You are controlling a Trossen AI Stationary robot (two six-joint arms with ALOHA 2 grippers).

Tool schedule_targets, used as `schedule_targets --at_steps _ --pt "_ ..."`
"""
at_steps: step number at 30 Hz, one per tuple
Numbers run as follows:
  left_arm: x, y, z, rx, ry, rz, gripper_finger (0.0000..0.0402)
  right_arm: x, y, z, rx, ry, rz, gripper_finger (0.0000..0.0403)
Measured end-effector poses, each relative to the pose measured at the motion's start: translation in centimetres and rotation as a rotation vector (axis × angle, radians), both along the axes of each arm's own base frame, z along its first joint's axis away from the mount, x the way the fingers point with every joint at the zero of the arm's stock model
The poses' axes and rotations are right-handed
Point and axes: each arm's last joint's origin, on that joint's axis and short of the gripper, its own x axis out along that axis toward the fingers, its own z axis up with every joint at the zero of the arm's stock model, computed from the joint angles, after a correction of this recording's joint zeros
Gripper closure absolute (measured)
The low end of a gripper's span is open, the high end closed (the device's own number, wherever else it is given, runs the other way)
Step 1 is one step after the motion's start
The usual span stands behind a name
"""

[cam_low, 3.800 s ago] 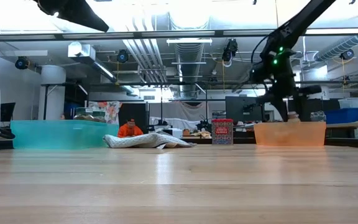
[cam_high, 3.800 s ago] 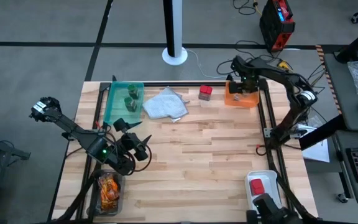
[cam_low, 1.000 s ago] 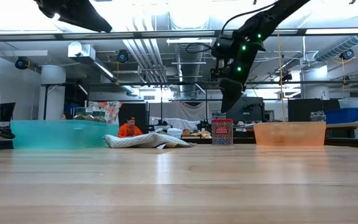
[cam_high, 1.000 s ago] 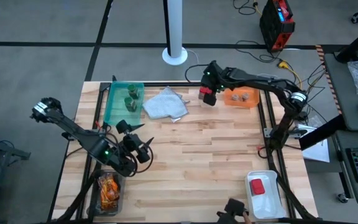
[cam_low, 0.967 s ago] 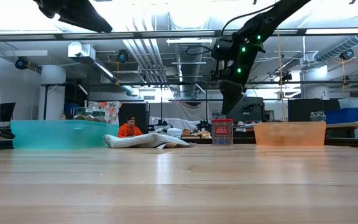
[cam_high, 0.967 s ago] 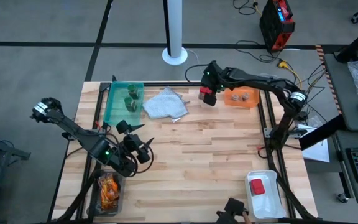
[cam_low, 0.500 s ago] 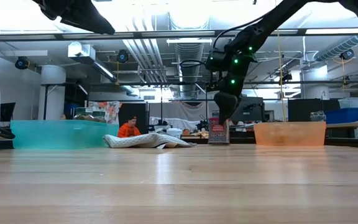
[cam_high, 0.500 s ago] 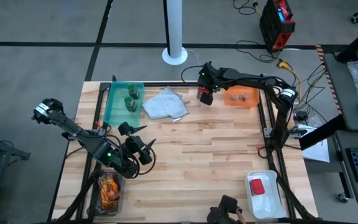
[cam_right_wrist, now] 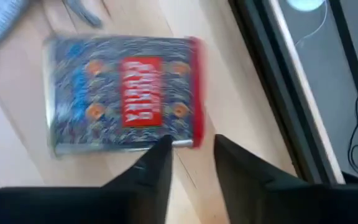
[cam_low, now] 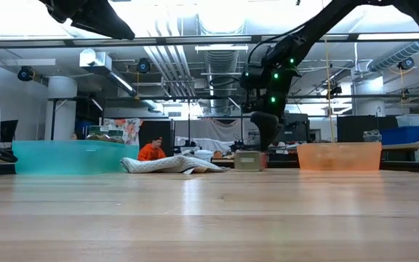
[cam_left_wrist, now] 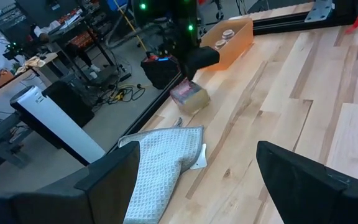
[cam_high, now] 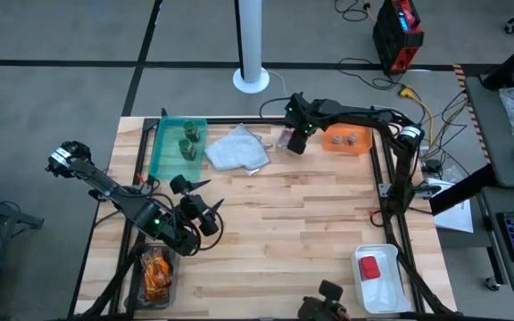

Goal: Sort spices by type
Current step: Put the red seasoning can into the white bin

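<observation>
A red boxy spice container (cam_high: 285, 138) lies flat on the table near the far edge, its patterned face up (cam_right_wrist: 123, 93). It also shows as the box (cam_low: 248, 160) and the box (cam_left_wrist: 190, 95). My right gripper (cam_high: 296, 143) hovers at its right side, pointing down, fingers narrowly open (cam_right_wrist: 191, 146). My left gripper (cam_high: 205, 207) waits open above the table's left side (cam_left_wrist: 197, 149). Green-capped jars (cam_high: 186, 141) stand in the teal tray, tiny grey jars (cam_high: 347, 138) in the orange tray, another red box (cam_high: 368, 267) in the white tray, and orange packets (cam_high: 155, 271) in a bin. My right gripper stands at the fallen box's long edge (cam_right_wrist: 166, 144), coming from above. One fingertip (cam_right_wrist: 161, 149) overlaps that edge in the wrist view. Whether it touches the box, I cannot tell. Nothing is between the fingers.
A pale grey cloth (cam_high: 237, 150) lies between the teal tray (cam_high: 161, 156) and the fallen box. The orange tray (cam_high: 333, 143) sits just right of my right gripper. A black frame rail (cam_high: 239, 119) runs along the far edge. Bare wood (cam_high: 293, 223) fills the table's middle.
My right gripper has moved left from the orange tray and come down on the red box. The box, upright a second ago, tilted and has fallen flat onto its side toward the far edge. My left arm has barely shifted.
</observation>
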Motion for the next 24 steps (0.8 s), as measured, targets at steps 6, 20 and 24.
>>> schedule_targets --at_steps 6,20,24 --pt "0.0 0.0 0.0 0.0 0.0 0.0 0.0096 -0.1 0.1 0.2 0.001 0.017 0.023 0.0385" --pt "0.0 0.0 0.0 0.0 -0.001 0.0 0.0096 0.6 0.1 1.7 0.043 -0.073 -0.065 0.0394" --pt "0.0 0.0 0.0 0.0 -0.002 0.001 0.0096 1.5 1.0 0.3 0.067 -0.078 -0.062 0.0394"
